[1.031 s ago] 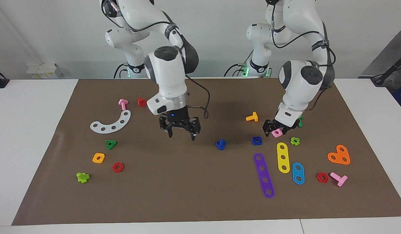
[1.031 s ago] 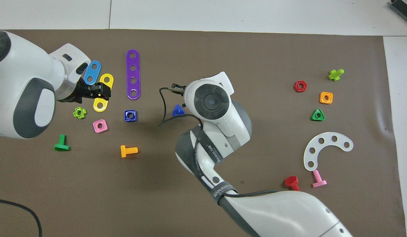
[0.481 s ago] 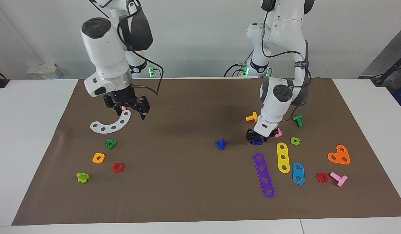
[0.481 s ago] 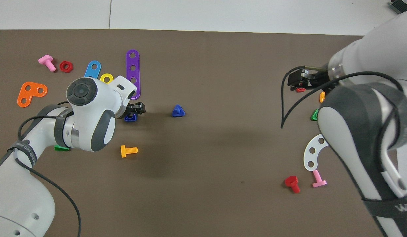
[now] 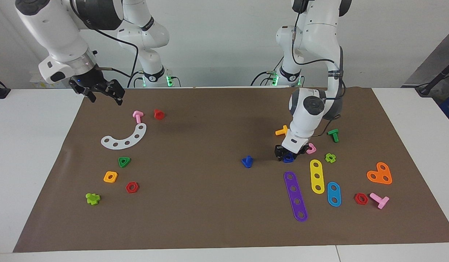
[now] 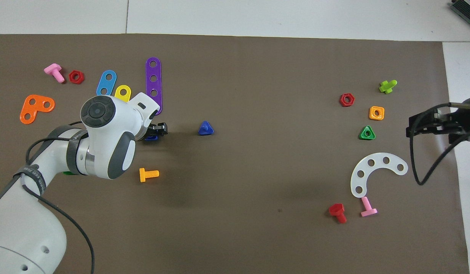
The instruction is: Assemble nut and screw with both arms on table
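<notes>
White table (image 5: 35, 153) under a wide brown mat (image 5: 209, 225), pale wall at the robots' end. Clock readings taken in the overhead view, with 12 o'clock pointing away from the robots.

Down at mat level: left gripper (image 5: 288, 154), set low at the nut (image 5: 288, 158), white wrist leaning above it. Cannot tell whether clamped on the nut or merely placed around it. Nut flat on the mat, largely hidden under the wrist from overhead, only a blue edge showing.

At 3 o'clock of the nut and apart from it: the screw (image 6: 206, 128), standing on its flat head, stem up, touched by nothing. At 12 o'clock, purple strip (image 6: 153, 85); at about 11, yellow strip (image 6: 123, 91) and blue strip (image 6: 106, 82) side by side. At 6 o'clock, orange bolt (image 6: 148, 174) lying on its side. Just beside the gripper toward the left arm's end, pink nut (image 5: 311, 148), with a green cross-shaped nut (image 5: 330, 157) near it.

Up in the air over the mat's edge at the right arm's end: right gripper (image 5: 102, 94), spread wide, holding nothing. Nearby on the mat, white curved strip (image 6: 375, 171); at its 12 o'clock a green triangular nut (image 6: 367, 133), at its 6 o'clock a red bolt (image 6: 337, 212) and a pink bolt (image 6: 368, 207).
</notes>
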Robot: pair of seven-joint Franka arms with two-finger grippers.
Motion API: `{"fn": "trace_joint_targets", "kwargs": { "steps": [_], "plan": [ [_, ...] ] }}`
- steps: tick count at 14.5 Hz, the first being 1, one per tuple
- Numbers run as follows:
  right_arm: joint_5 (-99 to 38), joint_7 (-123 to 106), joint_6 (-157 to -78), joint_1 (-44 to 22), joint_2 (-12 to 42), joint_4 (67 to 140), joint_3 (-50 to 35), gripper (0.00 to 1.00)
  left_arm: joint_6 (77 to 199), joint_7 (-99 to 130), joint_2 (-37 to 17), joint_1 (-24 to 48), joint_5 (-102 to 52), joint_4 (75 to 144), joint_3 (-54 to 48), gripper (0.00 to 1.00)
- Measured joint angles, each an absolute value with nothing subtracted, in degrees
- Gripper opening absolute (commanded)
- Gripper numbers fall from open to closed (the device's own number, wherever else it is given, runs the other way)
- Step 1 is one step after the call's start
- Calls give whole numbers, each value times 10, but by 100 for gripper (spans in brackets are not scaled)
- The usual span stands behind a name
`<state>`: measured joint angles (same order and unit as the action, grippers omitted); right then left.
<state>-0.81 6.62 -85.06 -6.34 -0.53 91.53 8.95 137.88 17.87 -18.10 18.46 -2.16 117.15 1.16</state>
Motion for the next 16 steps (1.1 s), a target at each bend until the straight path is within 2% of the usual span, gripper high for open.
{"fn": "trace_joint_targets", "kwargs": {
  "steps": [2, 4, 5, 10, 13, 16],
  "plan": [
    [-8, 35, -844, -45, -14, 917, 89, 100, 1378, 174, -180, 185, -21, 1172, 14, 46],
    [-8, 16, -844, -34, -17, 918, 90, 100, 1376, 172, -178, 185, -21, 1172, 15, 26],
    [-7, 15, -845, -33, -18, 918, 89, 100, 1374, 169, -174, 185, -21, 1172, 14, 19],
    [-6, 15, -862, -35, -18, 898, 85, 100, 1366, 167, -175, 185, -21, 1155, 14, 18],
    [-6, 15, -862, -36, -18, 892, 84, 100, 1283, 170, -182, 199, -21, 1085, 12, 18],
    [-5, 15, -870, -36, -17, 892, 81, 100, 1254, 209, -194, 233, -22, 1036, 11, 18]
  ]
}}
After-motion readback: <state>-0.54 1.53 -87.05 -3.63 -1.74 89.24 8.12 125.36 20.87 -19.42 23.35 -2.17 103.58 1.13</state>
